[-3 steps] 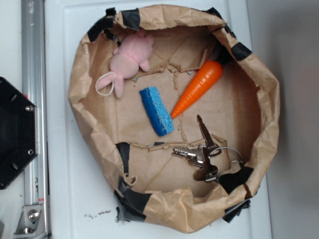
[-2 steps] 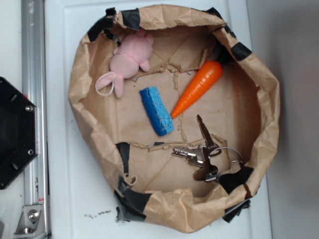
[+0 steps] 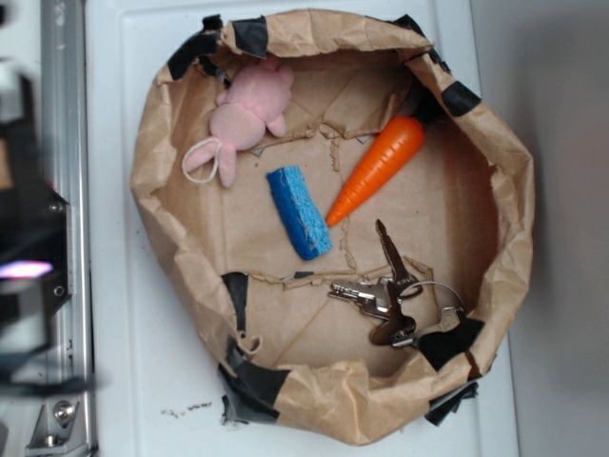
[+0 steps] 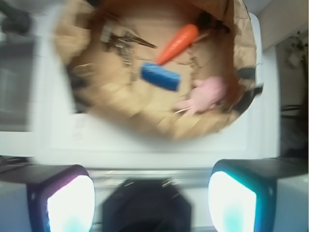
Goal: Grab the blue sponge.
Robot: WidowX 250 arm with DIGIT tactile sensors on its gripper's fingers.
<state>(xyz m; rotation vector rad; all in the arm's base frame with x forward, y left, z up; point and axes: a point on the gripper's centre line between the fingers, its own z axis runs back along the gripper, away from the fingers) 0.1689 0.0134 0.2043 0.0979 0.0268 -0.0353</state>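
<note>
While lying flat mid-floor of taped brown paper bag (image 3: 495, 219) on white table (image 3: 124, 362): small bright blue porous foam sponge (image 3: 299, 212), nothing atop. Near: orange carrot toy (image 3: 377, 168) just right, pink plush bunny (image 3: 245, 114) above-left, metal key bunch (image 3: 390, 295) below-right. Long axis upper-left to lower-right. Wrist view only: hand (image 4: 152, 200) wide apart, empty, well short of bag; exterior: dark blur at left edge.

The sponge (image 3: 299, 211) is bright blue, the carrot (image 3: 377, 168) plain orange, the plush rabbit (image 3: 244, 116) pale pink. The crumpled paper bag (image 3: 171, 248) is kraft brown with black tape patches. The keys (image 3: 385, 290) are silvery-grey; the table (image 3: 143, 381) is white.
</note>
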